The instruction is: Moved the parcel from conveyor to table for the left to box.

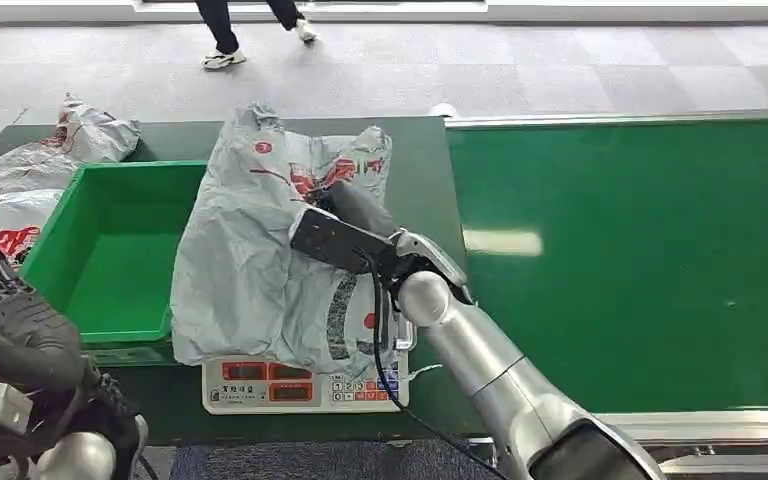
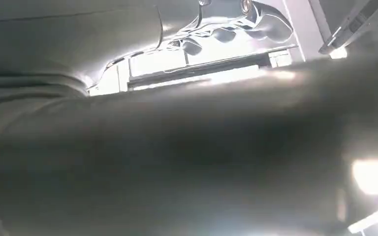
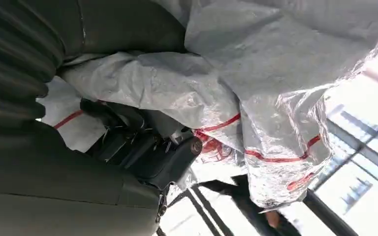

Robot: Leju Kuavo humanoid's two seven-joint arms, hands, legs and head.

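Right robot hand [image 1: 332, 212] grips crinkled grey plastic parcel [image 1: 250, 250]; left robot hand [image 1: 5, 320] spread.

Silver right arm [image 1: 490, 360], black cable [image 1: 378, 330] alongside, dark ribbed-fingered left hand [image 1: 15, 320]

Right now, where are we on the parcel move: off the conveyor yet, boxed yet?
Done: the grey parcel is off the green conveyor and lies across the scale on the table. In hand: the right hand is on it, fingers in the plastic by the right wrist view; whether it grips is unclear. Left: the green bin holds nothing, and the left hand hangs to the side with nothing in it.
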